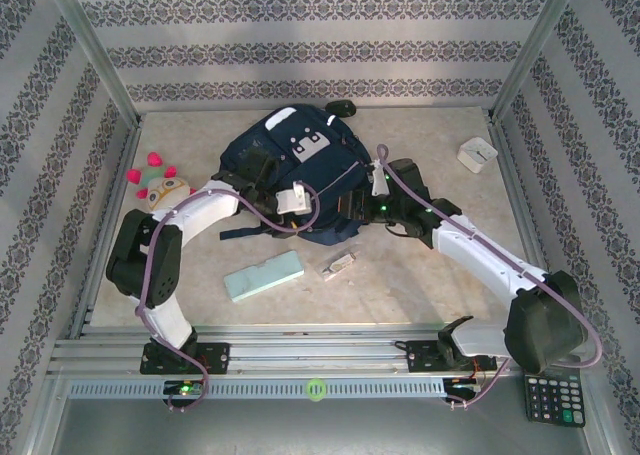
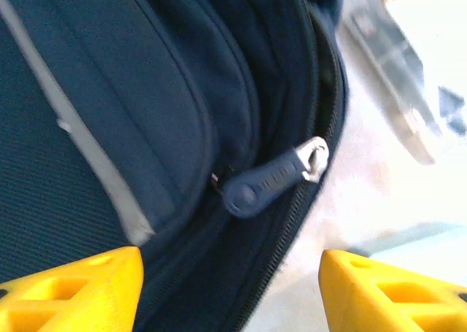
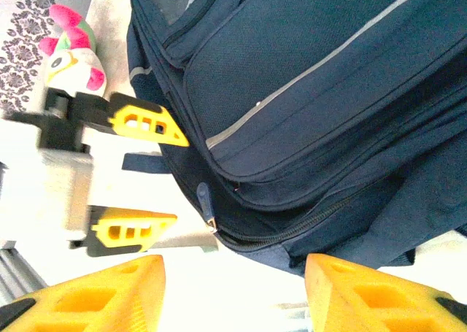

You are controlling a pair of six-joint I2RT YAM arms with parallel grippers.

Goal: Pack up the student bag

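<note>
**Both claws apart at the near edge of the student bag**

Overhead view: this gives you the layout. The student bag (image 1: 290,165) lies flat on the tabletop (image 1: 420,295), mid-rear, front pockets up. A plush toy (image 1: 160,187) sits beside its left side. A mint-green case (image 1: 263,277) and a small silvery item (image 1: 340,265) lie on the near side. A white box (image 1: 477,155) is at far right and a calculator (image 1: 553,398) lies past the rail at near right.

Left wrist view: you get detail that the overhead view is too small to show. The left claw (image 2: 231,263) has its yellow fingers (image 2: 80,292) well apart and empty. A dark blue zip pull (image 2: 266,182) with a metal end lies on the bag's side seam, just ahead of the gap and touching neither finger.

Right wrist view: the right claw (image 3: 233,266) is also spread and holds nothing, with the bag's lower edge just ahead of it. You also see the left claw from the side here — fingertips just beside the bag's edge, the pull between them, the plush toy behind.

Bag versus claws: both claws are at its near edge, the left near the middle, the right at the near-right corner.

Orientation: the long axis runs near to far, leaning slightly left. The rounded end with grey-white patches points to the back wall, and a dark strap sticks out at near left.
</note>
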